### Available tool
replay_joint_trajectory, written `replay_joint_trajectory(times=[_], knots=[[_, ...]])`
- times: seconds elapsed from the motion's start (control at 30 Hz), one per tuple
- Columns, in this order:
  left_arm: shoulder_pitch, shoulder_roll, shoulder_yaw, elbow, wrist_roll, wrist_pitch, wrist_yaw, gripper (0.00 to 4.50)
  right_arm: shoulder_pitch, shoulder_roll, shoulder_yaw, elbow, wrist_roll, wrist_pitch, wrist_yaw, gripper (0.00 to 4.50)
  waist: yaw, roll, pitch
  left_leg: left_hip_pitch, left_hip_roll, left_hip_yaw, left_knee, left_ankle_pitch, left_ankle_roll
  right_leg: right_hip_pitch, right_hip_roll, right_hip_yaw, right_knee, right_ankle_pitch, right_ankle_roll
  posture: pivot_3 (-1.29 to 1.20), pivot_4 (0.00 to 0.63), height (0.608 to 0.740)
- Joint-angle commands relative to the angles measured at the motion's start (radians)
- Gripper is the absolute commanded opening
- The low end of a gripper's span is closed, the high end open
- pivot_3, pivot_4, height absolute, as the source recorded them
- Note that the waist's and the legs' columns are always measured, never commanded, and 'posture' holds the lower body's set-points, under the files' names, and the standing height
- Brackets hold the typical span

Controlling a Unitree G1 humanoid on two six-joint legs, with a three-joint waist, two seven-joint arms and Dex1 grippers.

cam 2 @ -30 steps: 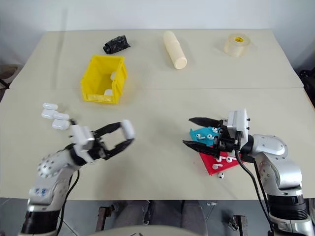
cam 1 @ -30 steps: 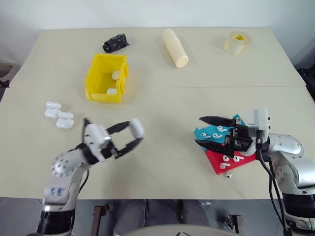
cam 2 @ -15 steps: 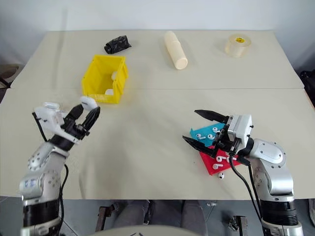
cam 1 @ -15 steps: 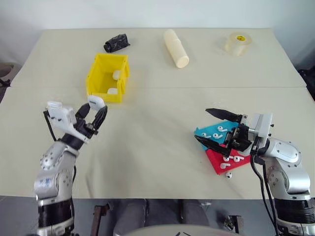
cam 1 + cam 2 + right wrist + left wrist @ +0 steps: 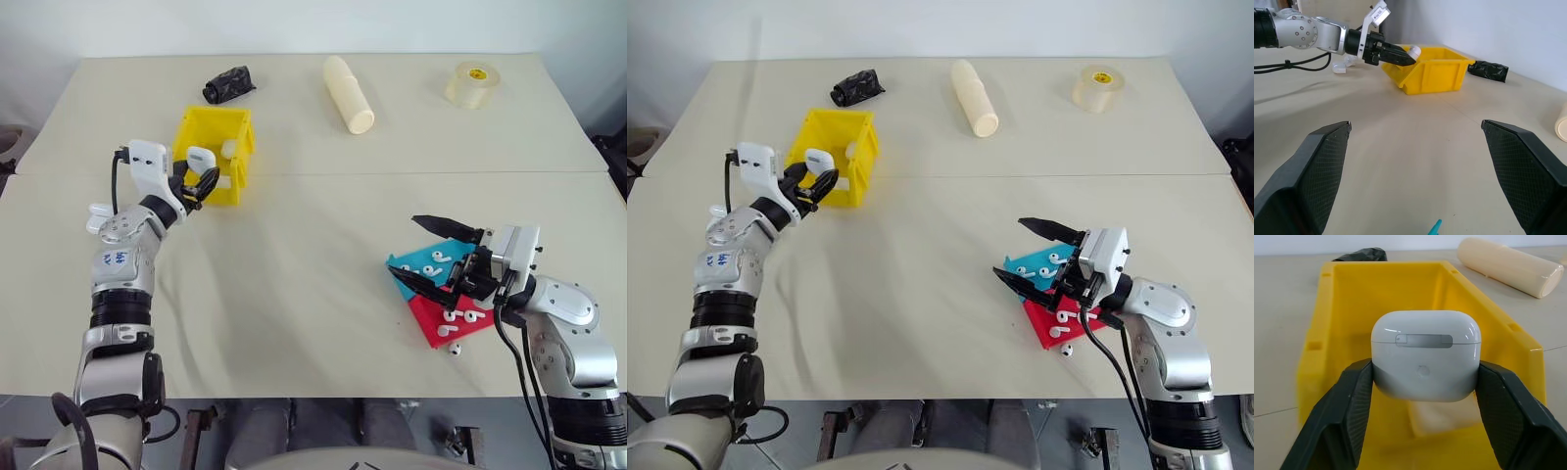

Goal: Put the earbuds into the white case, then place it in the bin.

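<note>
On a cream two-panel table [image 5: 323, 294] against a white wall: one bright yellow plastic bin [image 5: 217, 154] upper left, left gripper [image 5: 203, 174] clamping one glossy white pill-shaped case [image 5: 1425, 354], right gripper [image 5: 431, 257] spread wide.

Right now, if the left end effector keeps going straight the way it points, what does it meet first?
Probably the bin: the left end effector, holding the white case, points into its open top; depth unclear.

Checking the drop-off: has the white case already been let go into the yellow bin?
No, the left gripper's fingers clasp the white case above the bin.
</note>
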Motion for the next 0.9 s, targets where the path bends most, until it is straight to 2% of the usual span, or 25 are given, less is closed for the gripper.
replay_joint_trajectory(times=[0.03,0.1,0.37,0.47,0.57,0.7,0.9], knots=[[-0.024,0.001,0.013,0.009,0.001,-0.038,-0.008,4.34,0.003,-0.007,0.003,-0.041,0.002,-0.003,-0.01,4.5,-0.003,0.0,0.0,0.0,0.0,0.0,0.0,0.0,0.0,0.0,0.0,0.0,0.0,0.0,0.0,0.0,0.15,0.74],[-0.009,0.002,0.013,-0.019,0.001,-0.049,-0.017,4.43,0.002,-0.01,0.004,-0.038,0.002,-0.005,-0.009,4.5,-0.006,0.0,0.0,0.0,0.0,0.0,0.0,0.0,0.0,0.0,0.0,0.0,0.0,0.0,0.0,0.0,0.15,0.74],[0.216,0.086,0.021,-0.375,-0.101,-0.042,-0.26,4.43,-0.01,-0.061,-0.014,0.001,0.02,-0.004,0.046,4.5,-0.017,0.0,0.0,0.0,0.001,0.0,0.0,0.0,0.0,-0.001,0.0,0.0,0.0,0.0,0.0,0.0,0.15,0.74],[0.44,0.184,0.039,-0.545,-0.156,-0.12,-0.485,4.43,-0.008,-0.123,-0.017,0.036,0.033,0.01,0.136,4.5,-0.021,0.0,0.0,0.0,0.001,0.0,0.001,0.0,0.0,0.0,0.0,0.001,0.0,0.0,0.0,0.0,0.15,0.74],[0.599,0.234,0.062,-0.64,-0.2,-0.166,-0.603,4.43,-0.009,-0.16,-0.018,0.074,0.038,0.007,0.198,4.5,-0.017,0.001,0.0,0.002,0.002,0.002,-0.002,0.0,0.0,0.0,-0.001,0.002,-0.002,0.0,0.0,0.0,0.15,0.74],[0.722,0.25,0.055,-0.71,-0.183,-0.214,-0.649,4.43,-0.021,-0.171,-0.022,0.118,0.036,-0.001,0.244,4.5,-0.005,0.001,0.0,0.001,0.002,0.001,0.0,0.0,0.0,0.002,-0.001,0.001,-0.004,0.0,-0.001,0.0,0.15,0.74],[0.695,0.21,0.009,-0.702,-0.136,-0.257,-0.602,4.43,-0.019,-0.176,-0.031,0.142,0.023,-0.024,0.28,4.5,0.012,0.001,0.0,0.001,0.001,0.001,0.0,0.0,0.0,0.002,-0.001,0.001,-0.005,0.0,-0.001,0.0,0.15,0.74]])
